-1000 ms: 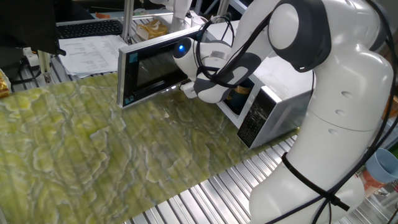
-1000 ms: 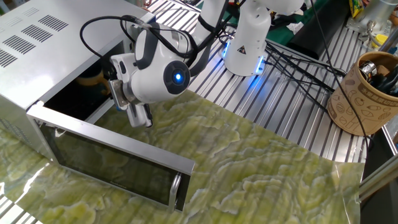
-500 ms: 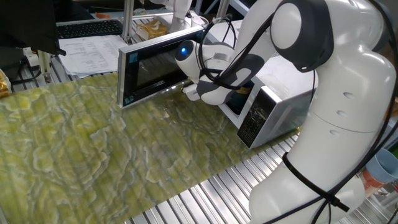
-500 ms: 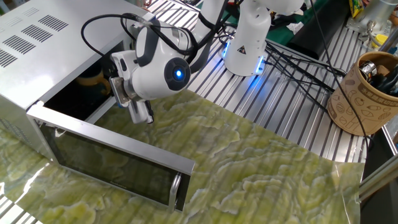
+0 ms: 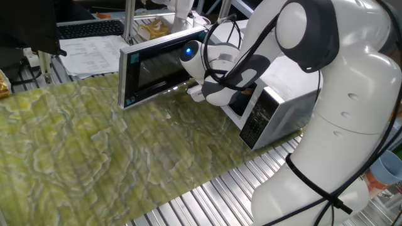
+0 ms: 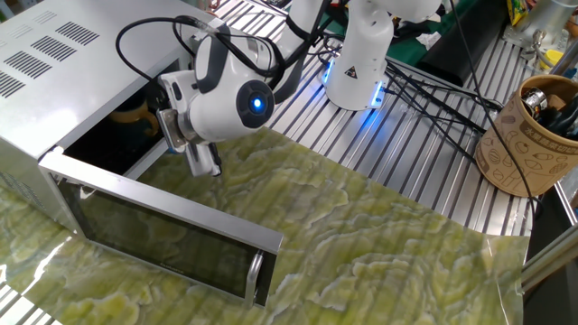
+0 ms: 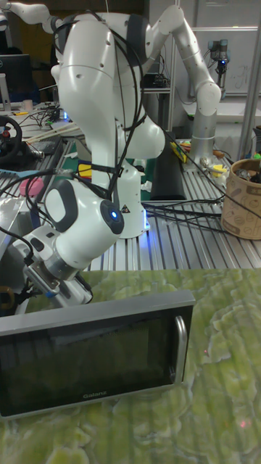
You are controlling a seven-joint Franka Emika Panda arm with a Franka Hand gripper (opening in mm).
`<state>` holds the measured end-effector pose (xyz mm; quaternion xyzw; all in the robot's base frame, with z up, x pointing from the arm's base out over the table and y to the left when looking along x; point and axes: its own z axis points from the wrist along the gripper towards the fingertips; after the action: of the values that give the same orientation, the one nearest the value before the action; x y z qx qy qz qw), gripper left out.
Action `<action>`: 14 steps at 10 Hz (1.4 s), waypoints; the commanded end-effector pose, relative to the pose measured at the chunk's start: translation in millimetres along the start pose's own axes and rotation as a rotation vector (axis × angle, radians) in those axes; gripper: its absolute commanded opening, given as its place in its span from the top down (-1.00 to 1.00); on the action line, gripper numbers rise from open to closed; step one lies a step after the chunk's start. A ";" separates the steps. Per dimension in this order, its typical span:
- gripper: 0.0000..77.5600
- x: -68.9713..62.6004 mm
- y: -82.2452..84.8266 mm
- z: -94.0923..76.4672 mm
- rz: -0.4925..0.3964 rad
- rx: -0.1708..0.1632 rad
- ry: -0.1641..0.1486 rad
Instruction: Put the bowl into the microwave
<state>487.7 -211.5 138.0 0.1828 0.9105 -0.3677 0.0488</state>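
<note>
One fixed view: The microwave (image 5: 276, 103) is standing at the far right of the green patterned mat (image 5: 94, 157), with its door (image 5: 160, 66) swung fully open toward the left. The white arm (image 5: 326, 94) is reaching from the right across the front of the oven. The gripper (image 5: 195, 94) is hanging just outside the opening, near the door's lower edge. A small patch of tan is showing inside the cavity behind the wrist; this is probably the bowl (image 5: 246, 91), though most of it is hidden. The finger spacing cannot be read from this side.

The other fixed view: The microwave's (image 6: 54, 54) vented top is filling the upper left, and the open door (image 6: 163, 236) is lying across the near left. The bowl (image 6: 131, 112) is sitting inside the dark cavity, toward its far side, with only its yellow-tan portion showing. The gripper (image 6: 204, 165) is pointing down just outside the cavity mouth, above the mat (image 6: 379, 262), and is carrying nothing. Its fingers (image 6: 197, 161) are appearing close together, nearly touching. A brown patterned cup (image 6: 528, 135) is standing well apart at the far right on the slatted table (image 6: 433, 153).

Tall fixed view: The door (image 7: 94, 355) is facing the camera in the near foreground. The gripper (image 7: 72, 293) is showing just behind its top edge at the left; its fingertips are partly hidden. The bowl is only barely visible from here, at the far left.
</note>
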 end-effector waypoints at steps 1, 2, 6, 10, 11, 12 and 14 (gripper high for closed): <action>0.97 -2.3 -5.7 3.8 -0.008 -0.002 -0.005; 0.97 -2.3 -5.8 4.0 -0.007 -0.001 -0.005; 0.97 -3.0 -7.5 4.1 -0.007 0.004 -0.009; 0.97 -3.3 -0.4 -5.9 0.027 0.002 0.011; 0.97 -2.3 5.6 -13.5 0.049 0.001 0.025; 0.97 -0.8 11.2 -21.3 0.068 0.000 0.036; 0.97 1.4 19.1 -35.0 0.111 -0.030 0.052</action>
<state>491.3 -190.1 143.6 0.2127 0.9065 -0.3620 0.0440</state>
